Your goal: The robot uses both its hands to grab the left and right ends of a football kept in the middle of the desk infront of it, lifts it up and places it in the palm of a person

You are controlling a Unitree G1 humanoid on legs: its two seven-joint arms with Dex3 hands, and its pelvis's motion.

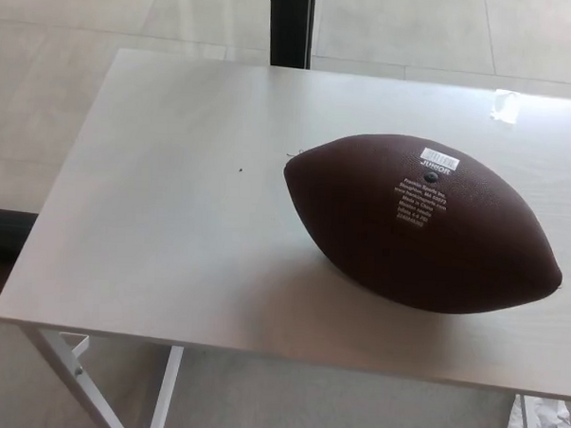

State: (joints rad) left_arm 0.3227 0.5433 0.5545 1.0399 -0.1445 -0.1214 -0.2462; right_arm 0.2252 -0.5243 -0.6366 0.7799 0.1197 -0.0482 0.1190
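Item: one brown football (423, 223), pebbled skin, white printed lettering and a small label reading JUNIOR on its upper face, valve dot just above the lines of small print. Location: resting on the desk (162, 218), a pale wood-grain top on white legs, in the right half of the surface and nearer the front edge than the back. Orientation: long axis runs from the middle of the desk toward the front right corner, left tip higher in the picture, right tip close to the right edge of view. Hands: neither robot hand shows, so the state of their fingers cannot be told; no person's palm shows either. Judgement: grasp not yet begun; the right tip probably lies closer to the right arm's side, and the slanted axis suggests the two hands need staggered approaches.
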